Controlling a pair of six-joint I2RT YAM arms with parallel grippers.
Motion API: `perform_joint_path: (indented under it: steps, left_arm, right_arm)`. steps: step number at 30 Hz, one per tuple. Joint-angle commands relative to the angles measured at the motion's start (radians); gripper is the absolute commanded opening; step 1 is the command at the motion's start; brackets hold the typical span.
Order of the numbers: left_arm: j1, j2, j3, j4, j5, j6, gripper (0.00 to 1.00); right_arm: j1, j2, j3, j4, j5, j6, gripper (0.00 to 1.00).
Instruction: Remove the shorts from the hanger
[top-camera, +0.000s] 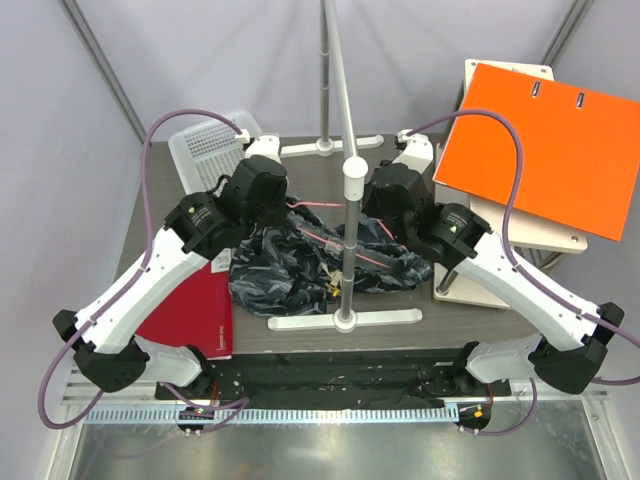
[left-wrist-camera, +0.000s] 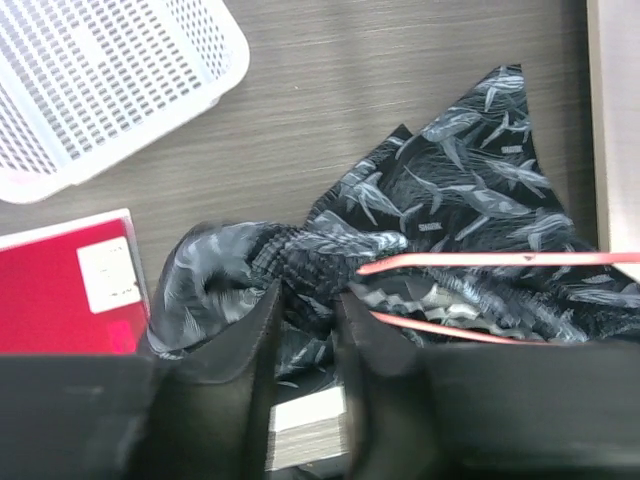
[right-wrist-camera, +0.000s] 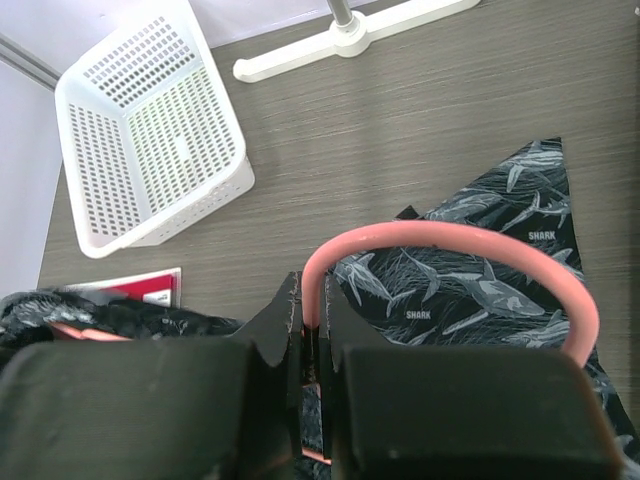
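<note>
The shorts (top-camera: 290, 270) lie crumpled on the table's middle, dark with a pale fish print. The pink wire hanger (top-camera: 330, 238) runs through them. My left gripper (top-camera: 268, 205) is at their left end; in the left wrist view it (left-wrist-camera: 305, 295) is shut on bunched cloth of the shorts (left-wrist-camera: 470, 200), with the stand's white foot below the jaws and the hanger's arms (left-wrist-camera: 480, 262) just right. My right gripper (top-camera: 388, 212) is at the right end; in the right wrist view it (right-wrist-camera: 313, 290) is shut on the stem of the hanger's hook (right-wrist-camera: 450, 235), above the shorts (right-wrist-camera: 470, 290).
The grey rail pole (top-camera: 350, 220) and its stand base (top-camera: 345, 320) rise right in front of the shorts. A white basket (top-camera: 205, 150) sits at the back left. A red book (top-camera: 190, 310) lies near left. An orange folder (top-camera: 540, 145) lies on boards at right.
</note>
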Motion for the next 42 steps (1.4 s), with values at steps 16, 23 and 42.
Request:
perform_joint_path:
  steps: [16, 23, 42]
  left_arm:
    - [0.104, -0.167, -0.050, 0.071, 0.025, 0.034, 0.00]
    - [0.179, -0.235, -0.129, 0.092, 0.123, -0.014, 0.00]
    - [0.198, -0.367, -0.462, 0.459, 0.522, -0.294, 0.00]
  right_arm:
    - [0.007, -0.233, -0.222, 0.187, 0.011, -0.017, 0.01]
    - [0.008, -0.356, -0.338, 0.292, -0.012, 0.032, 0.01]
    - [0.008, -0.214, -0.310, 0.642, -0.272, 0.249, 0.01]
